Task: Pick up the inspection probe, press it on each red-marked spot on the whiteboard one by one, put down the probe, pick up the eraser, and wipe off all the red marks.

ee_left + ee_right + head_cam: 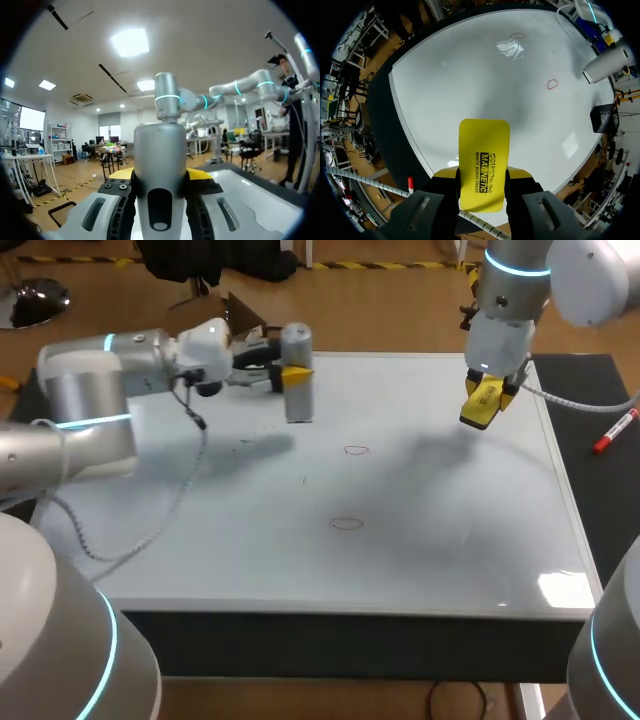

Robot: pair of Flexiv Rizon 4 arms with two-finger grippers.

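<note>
The left end effector (160, 176) is clamped on the probe (297, 380), its yellow-tipped fingers pressing the silver body from both sides a little above the middle. The probe is a plain grey metal cylinder with a rounded top and a dark oval slot on the side facing the wrist. It stands upright over the far left part of the whiteboard (440, 540), and its lower end hangs clear of the board. The right end effector (482, 172) is closed on the eraser (484, 150), a flat yellow block with rounded corners and dark print on its face. The fingers grip its near end, and the rest sticks out ahead of them. The eraser hangs in the air above the far right corner of the whiteboard, clear of the surface and well apart from the probe. Two small red marks are drawn on the board as thin ovals, one (356, 450) near the middle and the other (347, 524) closer to the near edge, both between the two arms. A grey cable (165, 520) from the left arm loops over the left side of the board. The whiteboard covers most of the dark table (590, 390). On the bare strip to its right lies a marker (615, 430) with a red cap, near the right arm.
</note>
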